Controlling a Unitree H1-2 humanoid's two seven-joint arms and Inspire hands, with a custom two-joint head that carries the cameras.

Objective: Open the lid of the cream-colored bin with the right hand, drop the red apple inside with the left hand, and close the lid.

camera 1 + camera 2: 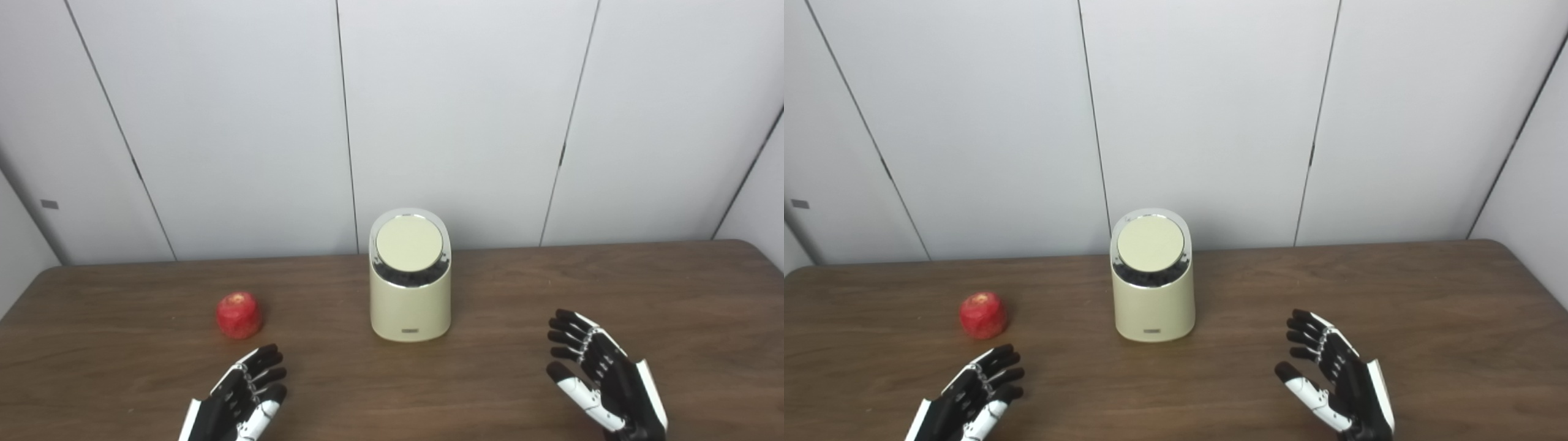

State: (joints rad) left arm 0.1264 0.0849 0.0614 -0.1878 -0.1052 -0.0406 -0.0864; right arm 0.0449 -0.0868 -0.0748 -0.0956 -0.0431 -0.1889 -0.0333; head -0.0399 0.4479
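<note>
A cream-colored bin stands upright at the middle of the brown table, with its round lid down and tilted toward me. A red apple lies on the table to the bin's left. My left hand is open and empty, just in front of the apple and a little to its right, apart from it. My right hand is open and empty, palm turned inward, at the front right, well clear of the bin.
The brown table reaches to a white panelled wall close behind the bin. Its back right corner is rounded. Nothing else stands on the table.
</note>
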